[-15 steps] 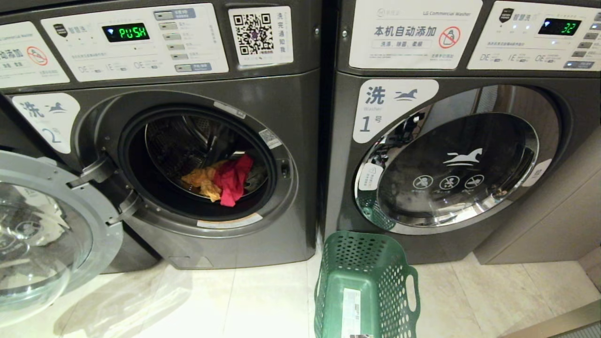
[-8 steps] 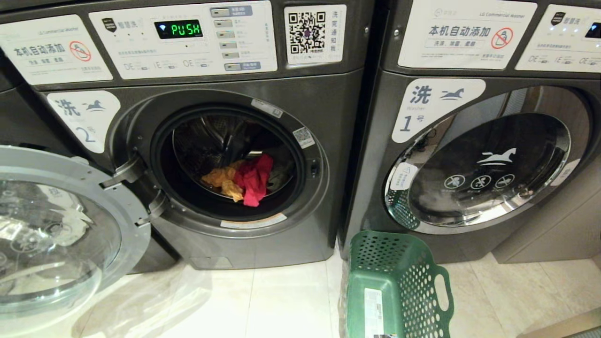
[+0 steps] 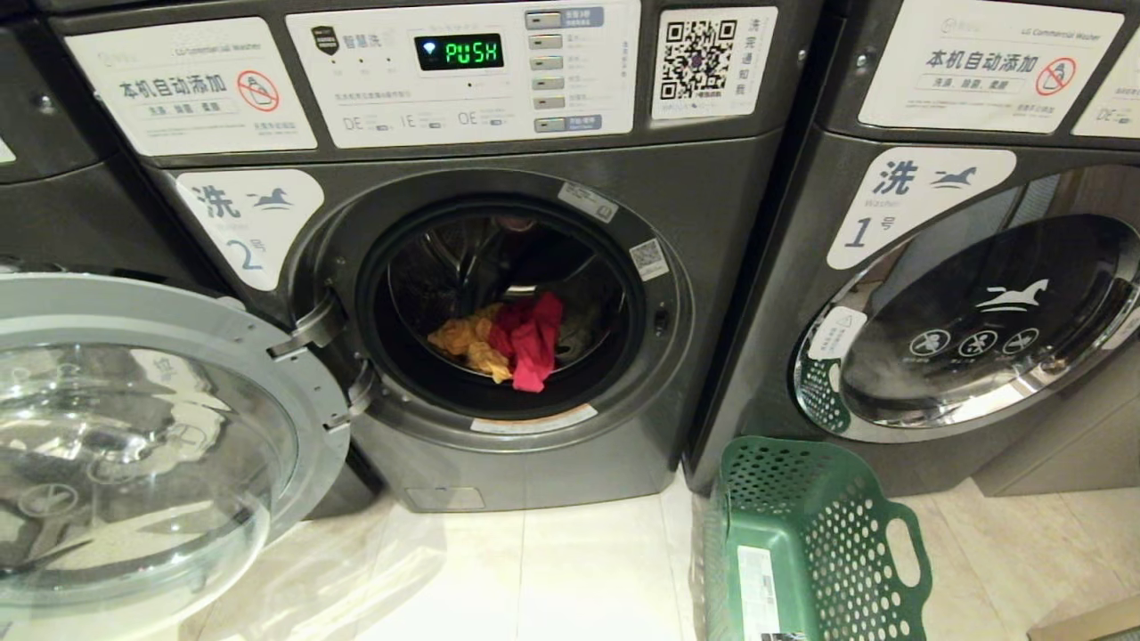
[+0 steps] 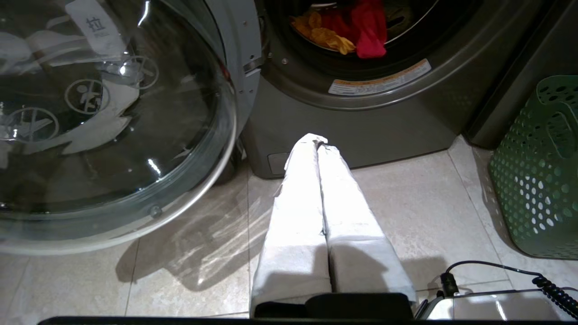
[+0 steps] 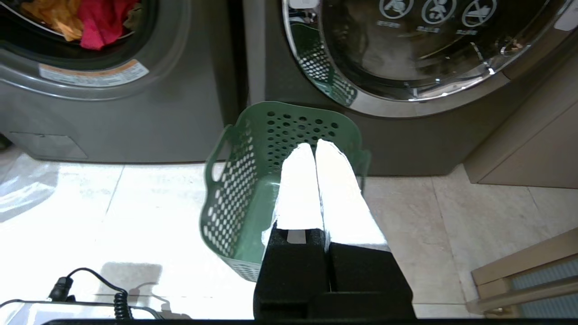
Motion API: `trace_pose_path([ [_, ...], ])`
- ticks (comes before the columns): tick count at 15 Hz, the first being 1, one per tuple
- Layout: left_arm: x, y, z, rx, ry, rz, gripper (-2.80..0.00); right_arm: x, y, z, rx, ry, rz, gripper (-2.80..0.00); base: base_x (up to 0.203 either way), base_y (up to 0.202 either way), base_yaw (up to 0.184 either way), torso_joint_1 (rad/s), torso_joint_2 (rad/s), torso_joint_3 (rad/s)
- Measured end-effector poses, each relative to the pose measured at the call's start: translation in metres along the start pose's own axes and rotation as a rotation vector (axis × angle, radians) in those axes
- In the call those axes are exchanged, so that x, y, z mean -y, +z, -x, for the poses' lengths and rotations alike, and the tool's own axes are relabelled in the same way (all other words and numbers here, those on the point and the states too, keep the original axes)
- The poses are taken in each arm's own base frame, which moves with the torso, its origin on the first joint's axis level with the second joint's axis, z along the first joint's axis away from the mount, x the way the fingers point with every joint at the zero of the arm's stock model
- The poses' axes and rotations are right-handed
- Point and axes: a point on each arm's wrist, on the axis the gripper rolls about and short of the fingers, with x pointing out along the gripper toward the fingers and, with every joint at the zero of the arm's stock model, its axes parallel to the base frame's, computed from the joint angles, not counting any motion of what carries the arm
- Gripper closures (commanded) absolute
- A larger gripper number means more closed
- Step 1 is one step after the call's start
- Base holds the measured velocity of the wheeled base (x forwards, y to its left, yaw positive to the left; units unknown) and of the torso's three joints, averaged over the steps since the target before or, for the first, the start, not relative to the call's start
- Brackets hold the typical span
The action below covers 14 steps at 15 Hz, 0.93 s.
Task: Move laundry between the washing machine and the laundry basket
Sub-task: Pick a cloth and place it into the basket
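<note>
Both the left gripper (image 4: 318, 141) and right gripper (image 5: 314, 143) were seen pressed closed, empty, above tiled floor (image 3: 579, 579). The perforated green plastic laundry basket (image 3: 855, 499) was noted beside the dark grey washing machine (image 3: 712, 267), labelled "2", display reading "PUSH". Crumpled red-pink and mustard laundry (image 3: 512, 338) was observed inside its drum

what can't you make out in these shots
- Laundry in washer 2's drum: a third, darker garment behind the red and yellow ones is lost in shadow, head view.
- Basket: the inside near its close end is cut off by the bottom edge, head view; the right gripper covers part of it in the right wrist view.
- Open door: reflections hide what lies behind the glass.
- Neither arm shows in the head view.
</note>
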Motion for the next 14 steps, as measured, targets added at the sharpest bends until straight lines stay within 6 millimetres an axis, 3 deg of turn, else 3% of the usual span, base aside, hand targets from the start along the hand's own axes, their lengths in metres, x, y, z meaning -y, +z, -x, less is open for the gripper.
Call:
trace_pose_path([
  [4,0.0,0.0,0.0,0.0,0.0,0.0,0.0,0.0,0.0,0.0,0.0,-0.002,0.001,0.0,0.0,0.173,-0.001,0.002,0.0,0.003],
  [9,0.0,0.0,0.0,0.0,0.0,-0.001,0.0,0.0001,-0.0001,0.0,-0.001,-0.002,0.0,0.0,0.0,0.014,0.0,0.0,0.0,0.001],
  [14,0.0,0.0,-0.0001,-0.001,0.0,-0.001,0.0,0.0001,-0.0001,0.0,-0.002,-0.003,0.001,0.0,0.172,0.0,-0.002,0.003,0.0,0.001],
])
